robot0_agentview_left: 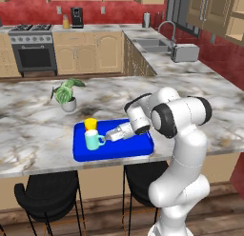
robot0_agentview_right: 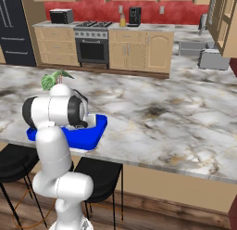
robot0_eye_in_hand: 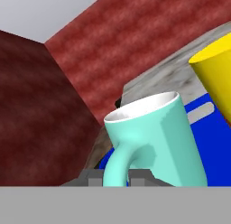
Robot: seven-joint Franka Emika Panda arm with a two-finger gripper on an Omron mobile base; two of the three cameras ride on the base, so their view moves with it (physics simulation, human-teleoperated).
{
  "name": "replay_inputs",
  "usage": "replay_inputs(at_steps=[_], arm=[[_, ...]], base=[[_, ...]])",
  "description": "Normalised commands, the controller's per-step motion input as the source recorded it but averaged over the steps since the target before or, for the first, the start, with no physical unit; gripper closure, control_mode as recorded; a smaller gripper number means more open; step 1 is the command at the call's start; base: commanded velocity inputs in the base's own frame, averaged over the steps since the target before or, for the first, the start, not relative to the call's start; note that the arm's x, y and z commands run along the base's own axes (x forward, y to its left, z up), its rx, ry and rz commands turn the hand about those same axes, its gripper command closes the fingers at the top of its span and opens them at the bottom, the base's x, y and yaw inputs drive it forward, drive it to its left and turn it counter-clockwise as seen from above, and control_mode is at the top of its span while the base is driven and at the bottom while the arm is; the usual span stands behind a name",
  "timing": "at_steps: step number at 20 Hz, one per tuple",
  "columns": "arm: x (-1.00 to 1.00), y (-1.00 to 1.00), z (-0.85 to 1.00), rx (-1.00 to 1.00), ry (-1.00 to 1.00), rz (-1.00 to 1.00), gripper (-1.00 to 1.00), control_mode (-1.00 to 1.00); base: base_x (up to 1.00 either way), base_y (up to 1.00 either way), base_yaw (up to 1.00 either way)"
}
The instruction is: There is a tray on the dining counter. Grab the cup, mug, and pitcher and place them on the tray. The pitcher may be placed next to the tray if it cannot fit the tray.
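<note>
Claw (robot0_agentview_left: 107, 136): the robot's two-finger claw lay low over the flat bright blue rectangular tray (robot0_agentview_left: 136, 147), its fingers nearly together and clamped on the handle of the small teal mug (robot0_agentview_left: 93, 140); in the hand view that handle (robot0_eye_in_hand: 118, 166) ran down between the two dark finger tips.
Mug place: on the tray's left part, or just above it; whether its base rested on the blue surface could not be told.
Mug axis: long axis upright, rim up, pale inside showing; the handle pointed toward the claw, to the tray's right end.
Cup place: the small yellow handleless cup (robot0_agentview_left: 90, 123) stood just behind the mug, at the tray's far left edge, very near it, perhaps touching.
Risk, release: if the mug was not fully down, letting go would probably drop it and tip it onto its side.
Risk, retreat: a finger caught inside the handle loop could drag the mug across the tray as the claw pulled back.
Risk, neighbour: any push away from the claw would likely knock the mug into the cup and shove the cup off the tray's far rim.
Tray place: near the front edge of the long grey-white marble tabletop (robot0_agentview_left: 200, 94), above the black stools (robot0_agentview_left: 45, 192).
Beyond tray: a small potted green plant (robot0_agentview_left: 66, 93) stood behind the tray's left end.
Pitcher: not identified with certainty.
</note>
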Motion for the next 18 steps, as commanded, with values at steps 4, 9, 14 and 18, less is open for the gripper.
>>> replay_inputs(at_steps=[4,9,14,18], arm=[[0.27,0.00,-0.01,0.00,0.00,0.00,1.00,-1.00],[0.21,0.05,-0.16,0.00,-0.01,0.00,1.00,-1.00],[0.17,0.14,-0.29,0.00,0.00,0.00,1.00,-1.00],[0.04,0.15,-0.25,0.00,0.00,0.00,1.00,-1.00]], base=[[0.00,0.00,0.00],[0.00,0.00,0.00],[0.00,0.00,0.00],[0.00,0.00,0.00]])
